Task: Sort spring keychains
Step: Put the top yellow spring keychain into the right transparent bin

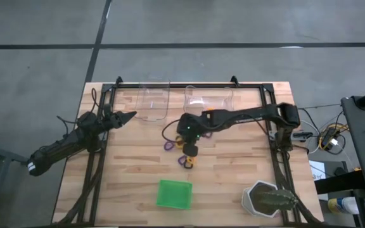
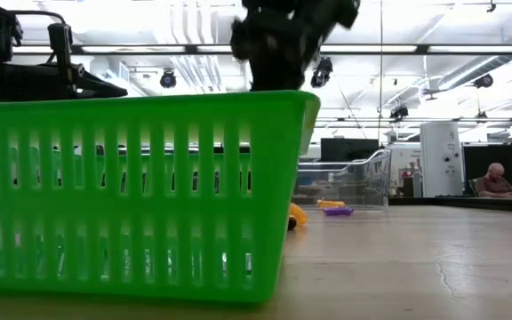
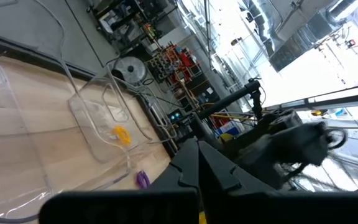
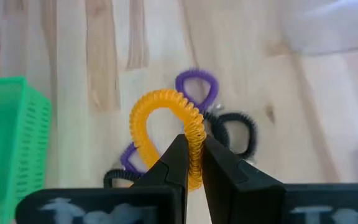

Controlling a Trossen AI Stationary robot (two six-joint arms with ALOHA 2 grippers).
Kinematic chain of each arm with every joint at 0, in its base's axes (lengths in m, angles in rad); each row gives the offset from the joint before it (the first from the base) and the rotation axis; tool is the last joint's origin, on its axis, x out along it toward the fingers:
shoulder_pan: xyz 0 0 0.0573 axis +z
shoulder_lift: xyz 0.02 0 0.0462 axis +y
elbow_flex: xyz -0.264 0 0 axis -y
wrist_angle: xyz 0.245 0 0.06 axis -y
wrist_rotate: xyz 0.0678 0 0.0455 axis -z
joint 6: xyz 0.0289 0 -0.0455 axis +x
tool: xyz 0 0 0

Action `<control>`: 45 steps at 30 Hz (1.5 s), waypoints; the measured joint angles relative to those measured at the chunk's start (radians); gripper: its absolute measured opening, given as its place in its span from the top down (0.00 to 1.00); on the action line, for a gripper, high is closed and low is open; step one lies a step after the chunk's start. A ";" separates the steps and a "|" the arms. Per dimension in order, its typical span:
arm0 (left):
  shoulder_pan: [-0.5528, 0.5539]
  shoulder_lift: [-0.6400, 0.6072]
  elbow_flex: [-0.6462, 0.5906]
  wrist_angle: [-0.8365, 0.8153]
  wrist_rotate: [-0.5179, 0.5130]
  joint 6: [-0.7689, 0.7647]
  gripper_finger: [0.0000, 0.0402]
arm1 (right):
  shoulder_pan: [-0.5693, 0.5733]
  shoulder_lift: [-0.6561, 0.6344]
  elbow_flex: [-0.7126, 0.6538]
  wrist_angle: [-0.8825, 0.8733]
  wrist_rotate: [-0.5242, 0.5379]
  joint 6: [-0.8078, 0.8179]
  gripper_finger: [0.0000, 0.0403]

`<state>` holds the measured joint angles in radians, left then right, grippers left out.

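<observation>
My right gripper (image 1: 191, 151) hangs over the middle of the table, shut on an orange spring keychain (image 4: 163, 94). Below it, more spring keychains lie loose on the wood: purple (image 4: 197, 84), black (image 4: 235, 132) and another purple (image 4: 128, 159). From above they show as a small cluster (image 1: 170, 145) (image 1: 185, 163). An orange keychain (image 3: 120, 134) lies in a clear tray and a purple one (image 3: 142, 179) beside it. My left gripper (image 1: 129, 116) waits shut at the table's left, pointing level toward the clear trays. My right gripper pinches the orange keychain's coiled ring at one spot (image 4: 195, 135) between its two fingertips. The fingers slant down from the table's right side. The rest of the loop stands out beyond the fingertips, clear of the table and of the other keychains.
A green square tray (image 1: 173, 194) stands near the front edge, filling the left and middle of the low view (image 2: 140, 196). Two clear plastic trays (image 1: 154, 101) (image 1: 209, 98) sit at the far side. A white hexagonal holder (image 1: 266, 199) is at the front right. Black frame rails (image 1: 100, 152) line the table.
</observation>
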<state>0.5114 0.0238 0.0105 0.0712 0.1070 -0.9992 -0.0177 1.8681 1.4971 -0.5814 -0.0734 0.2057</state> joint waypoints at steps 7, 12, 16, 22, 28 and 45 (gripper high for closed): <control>0.000 0.002 0.000 -0.002 0.000 0.000 1.00 | -0.015 -0.052 0.074 -0.092 0.082 0.000 0.94; 0.000 0.005 0.000 -0.004 0.000 0.000 1.00 | -0.049 -0.063 0.088 -0.134 0.100 0.005 0.94; 0.000 0.005 0.000 -0.004 0.000 0.000 1.00 | -0.080 -0.065 0.088 -0.190 0.104 0.005 0.94; 0.000 0.005 0.000 -0.004 0.000 0.000 1.00 | -0.148 -0.066 0.088 -0.244 0.139 0.008 0.94; 0.000 0.005 0.000 -0.004 0.000 0.000 1.00 | -0.234 -0.066 0.087 -0.260 0.155 -0.007 0.94; 0.000 0.005 0.000 -0.004 0.000 0.000 1.00 | -0.488 -0.066 0.049 -0.259 0.170 -0.051 0.94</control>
<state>0.5116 0.0290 0.0107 0.0669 0.1066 -0.9989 -0.5053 1.8019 1.5462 -0.8402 0.0968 0.1543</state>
